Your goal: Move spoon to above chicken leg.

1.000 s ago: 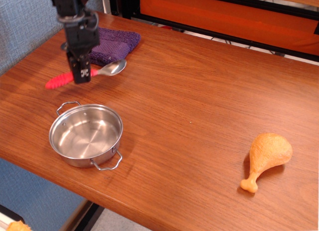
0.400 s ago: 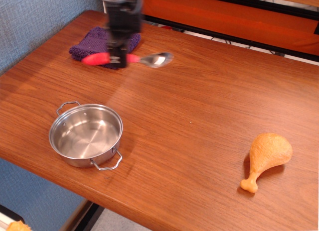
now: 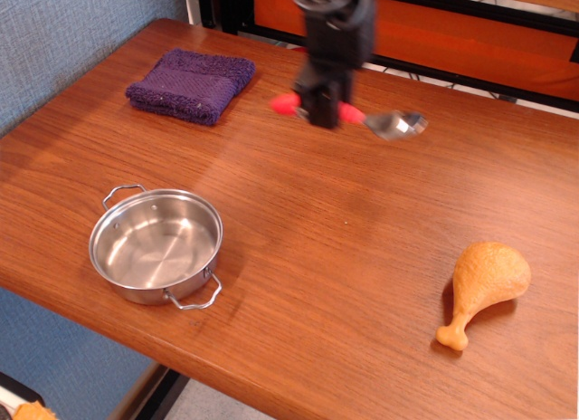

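My gripper (image 3: 326, 112) is shut on the red-pink handle of the spoon (image 3: 394, 123) and holds it in the air above the middle of the back half of the table. The spoon lies level, its silver bowl pointing right. The golden-orange chicken leg (image 3: 483, 283) lies on the table at the front right, bone tip towards the front edge. The spoon is well to the left of and behind the chicken leg.
A steel pot (image 3: 156, 245) with two wire handles stands at the front left. A folded purple cloth (image 3: 191, 83) lies at the back left. The wooden table (image 3: 344, 221) ends at a front edge just below the pot.
My gripper has carried the spoon to the right, from above the purple cloth's edge at the left to above the middle of the table. Pot, cloth and chicken leg have not moved.
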`<state>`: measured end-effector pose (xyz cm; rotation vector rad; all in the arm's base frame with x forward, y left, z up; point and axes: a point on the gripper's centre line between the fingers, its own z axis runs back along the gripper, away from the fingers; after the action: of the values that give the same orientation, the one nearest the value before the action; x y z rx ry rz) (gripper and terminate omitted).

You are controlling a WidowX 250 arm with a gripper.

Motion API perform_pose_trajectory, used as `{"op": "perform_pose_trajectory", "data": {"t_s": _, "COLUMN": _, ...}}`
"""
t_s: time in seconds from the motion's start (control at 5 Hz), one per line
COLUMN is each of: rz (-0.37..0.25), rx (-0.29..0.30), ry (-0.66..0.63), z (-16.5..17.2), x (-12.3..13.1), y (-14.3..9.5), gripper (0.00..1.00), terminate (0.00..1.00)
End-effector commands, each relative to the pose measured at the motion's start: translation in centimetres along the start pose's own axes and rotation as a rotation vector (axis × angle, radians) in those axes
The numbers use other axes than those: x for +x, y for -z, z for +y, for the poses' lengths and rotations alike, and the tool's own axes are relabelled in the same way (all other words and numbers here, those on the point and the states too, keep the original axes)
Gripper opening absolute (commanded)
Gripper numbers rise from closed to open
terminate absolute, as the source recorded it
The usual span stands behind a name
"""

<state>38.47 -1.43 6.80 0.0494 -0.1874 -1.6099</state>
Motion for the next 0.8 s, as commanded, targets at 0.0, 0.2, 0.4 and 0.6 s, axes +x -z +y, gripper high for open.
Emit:
{"op": "perform_pose_trajectory", "data": {"t_s": 0.0, "rz": -0.018, "rx": 0.003, "ry": 0.162, "z": -0.1, "x": 4.7, "y": 0.9, "gripper": 0.0, "terminate": 0.0}}
{"op": "perform_pose_trajectory", "data": {"t_s": 0.2, "rz": -0.019, "rx": -0.022, "ry": 0.174, "z": 0.1, "x": 5.7, "y": 2.3, "gripper": 0.0, "terminate": 0.0}}
{"op": "perform_pose_trajectory", "data": {"t_s": 0.4, "rz": -0.017, "rx": -0.028, "ry": 0.173, "z": 0.5, "x": 6.1, "y": 3.0, "gripper": 0.0, "terminate": 0.0}}
{"op": "perform_pose_trajectory", "data": {"t_s": 0.6, "rz": -0.008, "rx": -0.033, "ry": 0.186, "z": 0.5, "x": 6.1, "y": 3.6, "gripper": 0.0, "terminate": 0.0}}
